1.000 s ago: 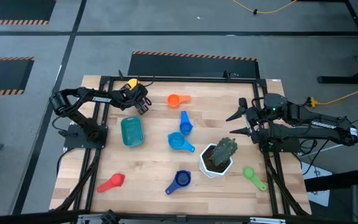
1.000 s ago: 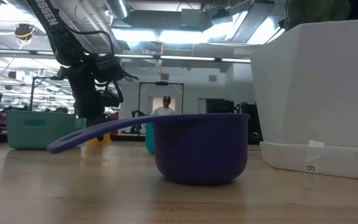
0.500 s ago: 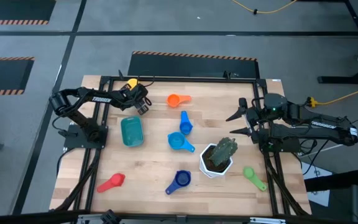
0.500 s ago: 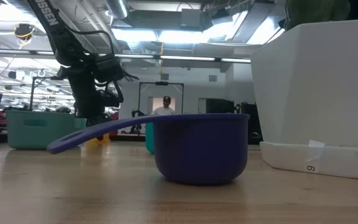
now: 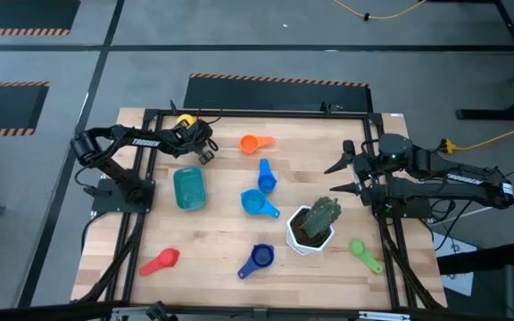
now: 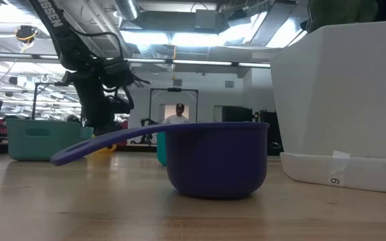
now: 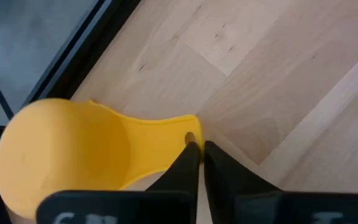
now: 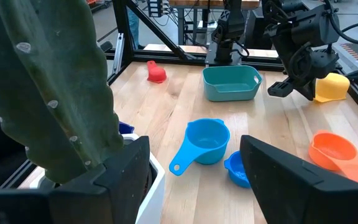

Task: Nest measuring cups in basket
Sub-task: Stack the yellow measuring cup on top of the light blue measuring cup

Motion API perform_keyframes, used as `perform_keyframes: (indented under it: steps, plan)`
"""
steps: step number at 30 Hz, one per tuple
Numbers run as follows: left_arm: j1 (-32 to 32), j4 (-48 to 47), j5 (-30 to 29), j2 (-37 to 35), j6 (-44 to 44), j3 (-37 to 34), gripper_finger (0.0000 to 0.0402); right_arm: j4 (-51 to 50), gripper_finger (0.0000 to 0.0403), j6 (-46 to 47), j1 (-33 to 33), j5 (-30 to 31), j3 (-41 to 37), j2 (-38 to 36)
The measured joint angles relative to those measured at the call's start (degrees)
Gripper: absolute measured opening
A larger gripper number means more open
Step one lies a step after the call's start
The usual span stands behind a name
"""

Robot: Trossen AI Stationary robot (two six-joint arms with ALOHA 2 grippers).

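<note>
The yellow measuring cup (image 5: 185, 119) lies near the table's far left corner, its handle pointing toward my left gripper (image 5: 205, 152). That gripper is shut, its tips (image 7: 199, 150) at the handle's end. The teal basket (image 5: 188, 189) stands just nearer than it. The other cups lie apart on the wood: orange (image 5: 251, 143), two light blue (image 5: 265, 177) (image 5: 257, 203), dark blue (image 5: 259, 259), red (image 5: 161, 261) and green (image 5: 362, 252). My right gripper (image 5: 339, 176) waits open at the right side. My left gripper meets the free end of the yellow cup's handle (image 7: 190, 133), by its small hole, with both shut fingertips (image 7: 188, 155). The fingers point slanting down, across the handle. Whether they pinch the handle or only rest beside it cannot be told. The cup rests on the table.
A white hexagonal pot with a cactus (image 5: 313, 227) stands right of centre, close in front of my right gripper (image 8: 194, 180). A black frame (image 5: 239, 114) runs around the table's edges. Bare wood lies along the near edge, between the red and dark blue cups.
</note>
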Motion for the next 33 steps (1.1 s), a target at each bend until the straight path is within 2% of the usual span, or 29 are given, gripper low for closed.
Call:
perform_keyframes:
  steps: [11,19,25,33]
  plan:
    - [-1.8,-0.3,0.2,0.0,-0.4,0.0,0.0003,0.0,0.0255,0.0,0.0,0.0,0.0,0.0]
    - [-5.3,-0.4,0.8,0.0,-6.2,0.1,0.0002,0.0,0.0256,0.0,0.0,0.0,0.0,0.0]
    - [-9.3,-0.8,5.8,0.0,-10.0,2.9,0.0002,0.0,0.0255,0.0,0.0,0.0,0.0,0.0]
    - [-14.6,-1.0,12.5,0.0,-14.0,10.3,0.0001,0.0,0.0255,0.0,0.0,0.0,0.0,0.0]
